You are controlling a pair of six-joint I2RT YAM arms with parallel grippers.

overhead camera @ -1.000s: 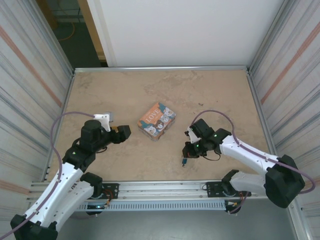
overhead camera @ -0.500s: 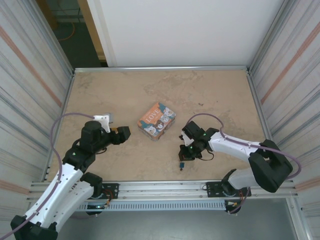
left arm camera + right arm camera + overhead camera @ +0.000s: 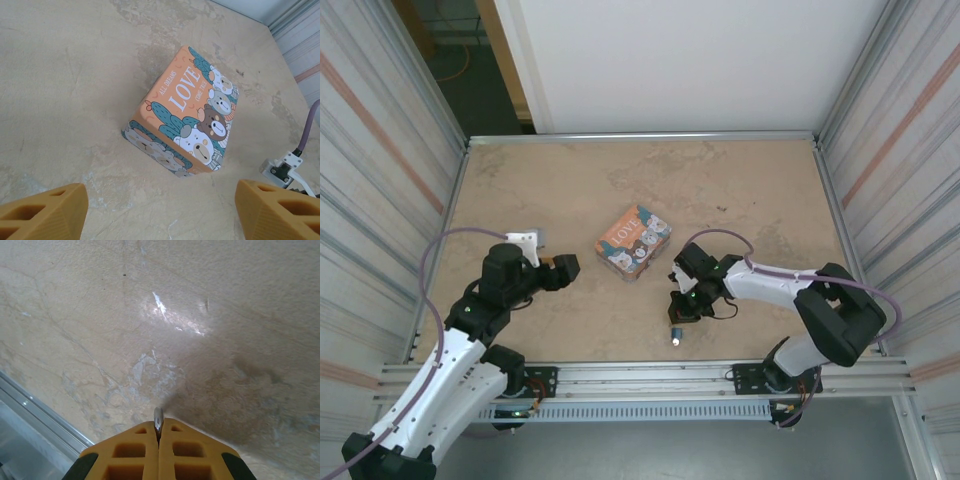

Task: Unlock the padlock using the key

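The tiny teal-blue padlock (image 3: 676,338) shows just past the tip of my right gripper (image 3: 678,314), low over the table near the front edge. In the right wrist view the gripper (image 3: 158,429) is shut, and a thin silvery piece (image 3: 158,419) pokes out between its fingertips; it looks like the shackle edge-on, with the body hidden. I cannot pick out the key. My left gripper (image 3: 563,266) hovers left of the tin, open wide (image 3: 162,202) with nothing between its fingers.
The orange-and-teal "LOVE" tin (image 3: 633,241) with cartoon animals lies mid-table, between the two arms, and shows ahead of the left fingers (image 3: 185,115). The metal front rail (image 3: 35,412) runs close below the right gripper. Corrugated walls close in both sides.
The right gripper has swung left and toward the front edge, carrying the small blue padlock with it. The left arm has barely moved.
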